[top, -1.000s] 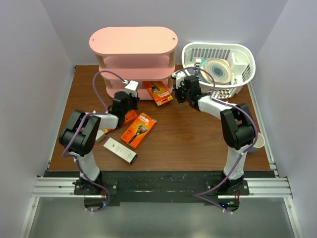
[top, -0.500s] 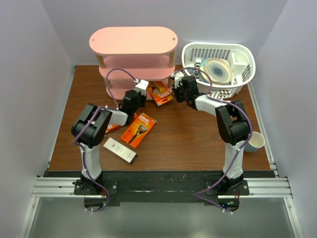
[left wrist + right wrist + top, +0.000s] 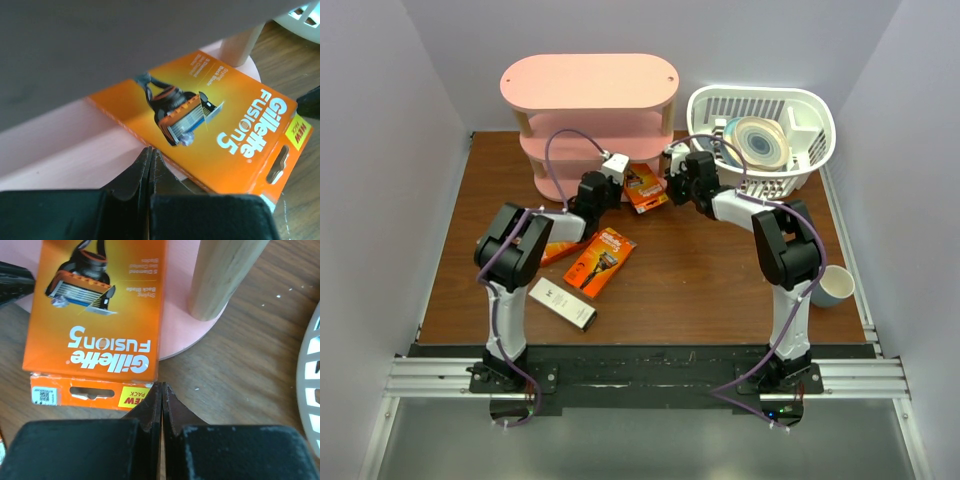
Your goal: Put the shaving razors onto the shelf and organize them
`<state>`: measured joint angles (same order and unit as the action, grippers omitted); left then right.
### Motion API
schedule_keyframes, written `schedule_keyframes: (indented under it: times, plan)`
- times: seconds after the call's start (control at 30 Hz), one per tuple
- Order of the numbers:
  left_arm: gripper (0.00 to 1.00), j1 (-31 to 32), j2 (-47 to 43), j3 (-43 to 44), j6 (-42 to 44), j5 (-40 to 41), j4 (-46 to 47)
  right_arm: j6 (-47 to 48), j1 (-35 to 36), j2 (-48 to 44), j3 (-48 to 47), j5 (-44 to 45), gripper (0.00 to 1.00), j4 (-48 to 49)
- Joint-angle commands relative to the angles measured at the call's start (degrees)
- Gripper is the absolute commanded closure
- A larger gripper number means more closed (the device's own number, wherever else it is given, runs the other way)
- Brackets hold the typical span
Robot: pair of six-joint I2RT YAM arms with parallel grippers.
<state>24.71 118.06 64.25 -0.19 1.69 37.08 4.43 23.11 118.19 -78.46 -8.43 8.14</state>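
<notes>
Brown wooden bench (image 3: 720,280) carries pink three-tier oval-board shelf (image 3: 590,85) at rear. Flat orange razor pack (image 3: 200,125) half on bottom board, overhanging. Left pincer (image 3: 150,155) and right pincer (image 3: 161,390) pressed together, empty, flanking it. Still on bench: second orange pack (image 3: 600,260), slim whitish box (image 3: 562,303). Judged barely begun.

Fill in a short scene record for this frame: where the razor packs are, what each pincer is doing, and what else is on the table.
pack at shelf: orange pack flat, partly on pink shelf bottom tier, tab end over the table
left pincer: shut, tips at that pack's long edge
right pincer: shut, tips at its tab-end corner
loose on table: second orange pack; third orange pack partly under left arm; whitish box
other: white basket, mug
</notes>
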Motion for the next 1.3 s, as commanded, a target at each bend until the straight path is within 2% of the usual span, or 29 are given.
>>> schedule_keyframes:
  times: [0.0,0.27,0.5,0.7,0.83,1.0,1.1,1.17,1.27]
  plan:
    - [1.0,1.0,0.7,2.7,0.6,-0.8,-0.3,-2.6,0.9,-0.7,1.3,-3.5,1.0,0.1]
    - [1.0,2.4,0.5,2.4,1.8,0.2,0.1,-4.0,2.5,-1.8,3.7,-4.2,1.0,0.8]
    - [1.0,3.0,1.1,3.2,1.5,1.3,0.0,-4.0,2.4,-2.6,4.2,-0.5,1.0,1.6]
    - [1.0,4.1,1.8,4.8,0.7,6.5,-1.3,-6.7,2.2,-2.0,2.8,0.3,1.0,2.3]
    - [0.99,4.6,1.2,5.0,0.7,13.2,-1.8,-7.2,2.3,-1.3,1.6,0.5,1.0,2.0]
    - [0.96,4.6,-4.4,1.3,-2.1,14.7,-4.4,-6.4,1.4,-4.4,3.4,2.6,1.0,0.1]
    - [0.93,4.6,-9.9,-0.9,-3.7,14.7,-10.4,-5.1,0.9,-7.7,5.6,4.7,1.0,-1.8]
    - [0.9,4.6,-15.1,-2.6,-4.5,13.5,-16.3,-2.7,0.5,-10.5,7.0,5.0,1.0,-3.4]
    - [0.86,4.6,-22.7,-8.9,-3.8,6.0,-19.8,1.4,0.4,-13.2,8.5,3.5,1.0,-6.0]
